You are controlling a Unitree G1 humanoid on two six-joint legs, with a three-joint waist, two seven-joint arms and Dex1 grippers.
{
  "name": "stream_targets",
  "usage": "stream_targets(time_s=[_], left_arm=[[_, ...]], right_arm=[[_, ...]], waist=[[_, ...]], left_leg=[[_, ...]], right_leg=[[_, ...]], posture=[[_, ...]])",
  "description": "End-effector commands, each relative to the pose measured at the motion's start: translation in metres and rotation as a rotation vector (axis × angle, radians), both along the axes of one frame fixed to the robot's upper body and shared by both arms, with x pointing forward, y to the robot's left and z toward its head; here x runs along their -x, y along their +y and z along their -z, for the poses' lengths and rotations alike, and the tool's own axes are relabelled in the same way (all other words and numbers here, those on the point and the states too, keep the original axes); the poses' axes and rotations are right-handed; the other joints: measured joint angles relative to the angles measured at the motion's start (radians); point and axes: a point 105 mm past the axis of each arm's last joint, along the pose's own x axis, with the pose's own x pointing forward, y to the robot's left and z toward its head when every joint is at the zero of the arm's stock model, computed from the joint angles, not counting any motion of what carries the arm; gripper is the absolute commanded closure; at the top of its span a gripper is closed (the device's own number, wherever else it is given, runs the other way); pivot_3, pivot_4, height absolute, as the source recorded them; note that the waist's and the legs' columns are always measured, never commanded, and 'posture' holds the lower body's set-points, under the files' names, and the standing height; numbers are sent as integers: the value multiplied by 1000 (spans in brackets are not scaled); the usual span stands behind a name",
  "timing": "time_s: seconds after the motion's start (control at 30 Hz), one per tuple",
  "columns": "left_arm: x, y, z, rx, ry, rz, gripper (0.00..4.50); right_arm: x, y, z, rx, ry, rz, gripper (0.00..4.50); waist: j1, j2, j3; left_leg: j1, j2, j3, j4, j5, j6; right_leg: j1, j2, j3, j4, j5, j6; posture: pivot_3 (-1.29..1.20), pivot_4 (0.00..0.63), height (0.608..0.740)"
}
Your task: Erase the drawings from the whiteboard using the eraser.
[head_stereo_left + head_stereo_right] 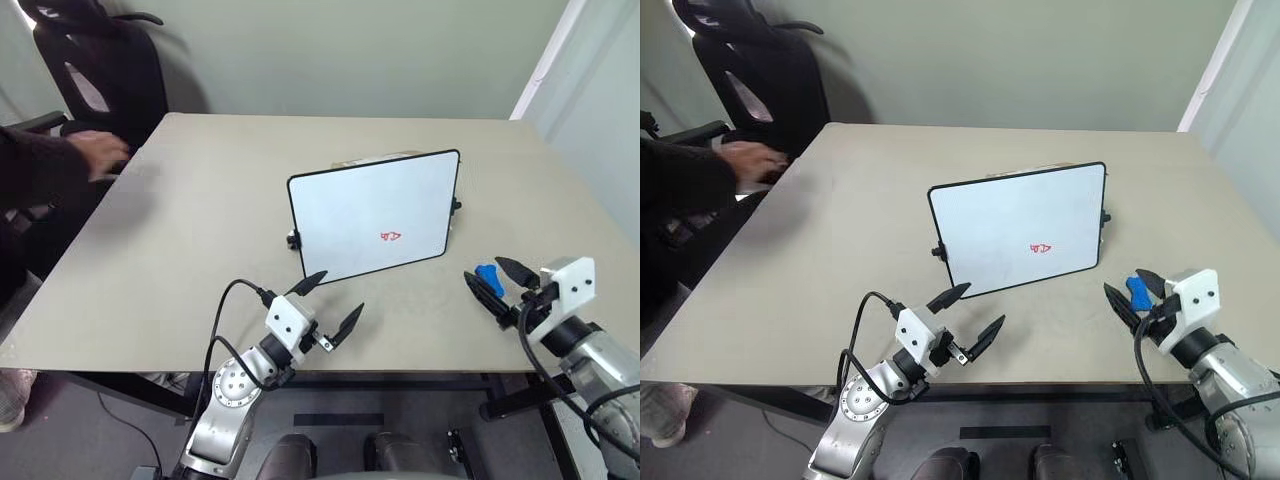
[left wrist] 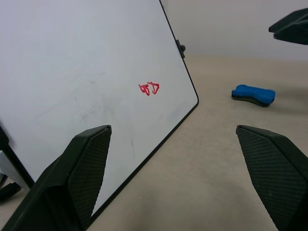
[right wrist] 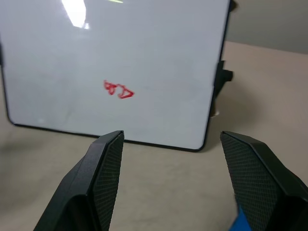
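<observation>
The whiteboard stands tilted back on the table, black-framed, with the small red drawings low on its right half. The blue eraser lies flat on the table to the right of the board's lower right corner. My right gripper hovers open just above the eraser, its fingers pointing toward the board; the eraser's blue edge peeks in beside one finger. My left gripper is open and empty in front of the board's lower left corner. The left wrist view has the drawings and the eraser.
A person's hand and dark sleeve rest at the table's far left edge, beside a black office chair. The beige table stretches bare to the left of the board. The near table edge runs just behind my grippers.
</observation>
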Motion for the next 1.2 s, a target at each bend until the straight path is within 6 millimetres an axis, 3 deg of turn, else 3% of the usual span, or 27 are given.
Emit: stream_targets(time_s=[0.03, 0.3, 0.5, 1.0, 1.1, 1.2], left_arm=[[0, 0, -3, 24, -10, -16, 0], [2, -3, -1, 31, -7, -19, 0], [7, -7, -1, 37, 1, -6, 0], [19, -5, -5, 53, 1, -26, 0], [20, -4, -6, 54, 0, -28, 0], [21, -4, -7, 55, 1, -29, 0]], right_arm=[[-11, -16, -11, 18, 36, 91, 1111], [-41, -45, 15, 88, 443, 229, 1111], [-56, -47, 27, 60, 597, 217, 1111], [-74, -59, 46, 89, 692, 262, 1111], [-76, -60, 47, 93, 691, 264, 1692], [-77, -59, 47, 91, 691, 262, 2718]], waist=[[0, 0, 0], [0, 0, 0], [3, 3, -2], [6, 5, -3], [6, 5, -3], [6, 5, -3]], left_leg=[[0, 0, 0, 0, 0, 0], [0, 0, 0, 1, 4, 5], [-1, 0, 0, 0, 7, 11], [-1, 0, 0, -1, 4, 9], [-1, 0, 0, -1, 4, 8], [-1, 0, 0, 0, 4, 8]], right_leg=[[0, 0, 0, 0, 0, 0], [0, 0, 0, 1, 0, 1], [-2, 0, 0, 1, 2, 4], [-2, 0, 0, 1, 2, 2], [-2, 0, 0, 1, 2, 2], [-2, 0, 0, 1, 2, 2]], posture=[[0, 150, 739], [0, 150, 739], [0, 150, 739], [0, 150, 739], [0, 150, 739], [0, 150, 739]])
